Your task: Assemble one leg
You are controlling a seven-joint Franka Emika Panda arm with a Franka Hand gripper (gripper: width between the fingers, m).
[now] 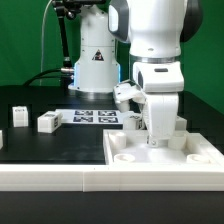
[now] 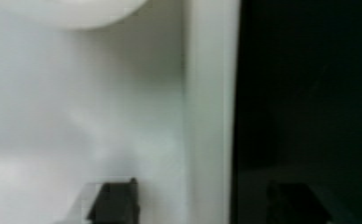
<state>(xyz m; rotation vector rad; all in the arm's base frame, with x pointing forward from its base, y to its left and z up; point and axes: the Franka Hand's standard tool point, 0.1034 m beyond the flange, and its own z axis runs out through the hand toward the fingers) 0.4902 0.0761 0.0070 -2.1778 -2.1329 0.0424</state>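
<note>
Nearest of all, the wrist view shows my pincer [image 2: 196,205] released: my fingers [image 2: 112,203] stand apart and nothing fills the gap, only a blurred white surface with a paler strip running past it (the panel's rim, I'd guess, though the blur forbids swearing to it). In the exterior view I hang low over the panel [image 1: 190,152], my fingertips in plain view inside its raised edge. Farther off, toward the exterior view's left, the leg [image 1: 47,122] sits loose on the table, a second one [image 1: 18,115] beyond it, both well apart from me. To their right lies the marker board [image 1: 95,117]. The leg shows a tagged face toward the camera. From here it looks so nearly cubic that I cannot tell whether its long axis stands upright or lies along the table. I judge the leg not yet fetched. To do it well, I should rise clear of the rim before travelling, settle the long axis from close by, straddle the leg across its narrower width, clamp squarely on flat faces, and carry it upright to a corner socket.
</note>
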